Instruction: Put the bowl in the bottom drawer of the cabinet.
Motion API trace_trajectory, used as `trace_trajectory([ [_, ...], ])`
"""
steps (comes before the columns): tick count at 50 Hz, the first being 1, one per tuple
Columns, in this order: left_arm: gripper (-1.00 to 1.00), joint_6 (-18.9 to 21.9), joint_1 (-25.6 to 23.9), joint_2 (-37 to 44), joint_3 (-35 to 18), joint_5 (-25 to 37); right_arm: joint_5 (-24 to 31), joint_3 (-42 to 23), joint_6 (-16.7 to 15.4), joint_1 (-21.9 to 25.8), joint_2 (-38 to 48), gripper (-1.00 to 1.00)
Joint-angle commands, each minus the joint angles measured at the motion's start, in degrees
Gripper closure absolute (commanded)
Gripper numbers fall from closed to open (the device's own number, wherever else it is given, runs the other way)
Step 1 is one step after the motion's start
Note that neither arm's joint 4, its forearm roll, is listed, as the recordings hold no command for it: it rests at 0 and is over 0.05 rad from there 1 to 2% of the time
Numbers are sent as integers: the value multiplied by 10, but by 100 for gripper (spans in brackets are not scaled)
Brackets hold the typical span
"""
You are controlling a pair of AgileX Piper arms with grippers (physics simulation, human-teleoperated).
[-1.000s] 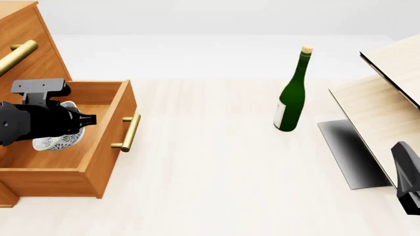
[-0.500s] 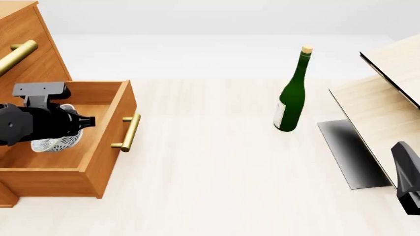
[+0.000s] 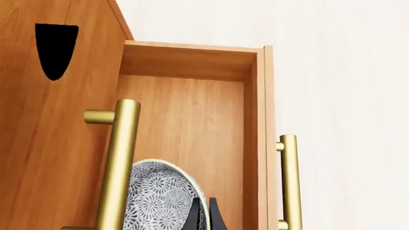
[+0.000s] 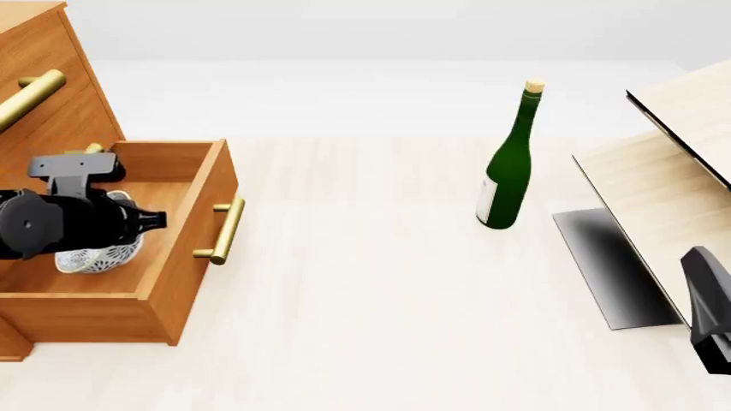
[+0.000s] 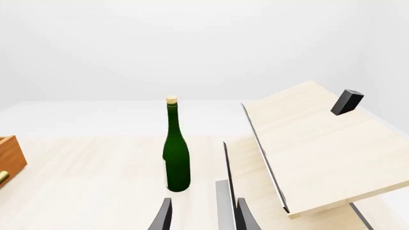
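The cabinet [image 4: 51, 103] stands at the left with its bottom drawer [image 4: 183, 265] pulled out over the table. The white speckled bowl [image 4: 98, 257] hangs low inside the drawer, tilted, under my left gripper [image 4: 157, 217]. In the left wrist view the two fingers of that gripper [image 3: 204, 218] sit close together on the rim of the bowl [image 3: 160, 201], shut on it, above the drawer's floor [image 3: 191, 120]. My right gripper [image 4: 710, 330] waits at the right edge of the table, and the right wrist view shows this gripper [image 5: 203, 218] open and holding nothing.
A green bottle [image 4: 508, 163] stands upright mid-table, also in the right wrist view [image 5: 176, 153]. Pale wood panels [image 4: 674, 171] lean at the right over a grey plate [image 4: 611, 265]. Brass handles stick out from the drawer front [image 4: 222, 231] and an upper drawer [image 4: 29, 96].
My left gripper has sunk a little lower into the drawer with the bowl held in it. The right arm and the bottle have not moved.
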Motion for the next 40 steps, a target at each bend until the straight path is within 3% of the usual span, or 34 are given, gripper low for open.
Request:
trace_trajectory([
  [1,100,5,-1,9,-2,-7,0,0,0,0,0,-100],
  [17,100,-2,-5,3,-6,-2,0,0,0,0,0,-100],
  [18,-100,-3,-5,2,-6,-2,0,0,0,0,0,-100],
  [40,-100,-3,22,-18,-2,-5,0,0,0,0,0,-100],
])
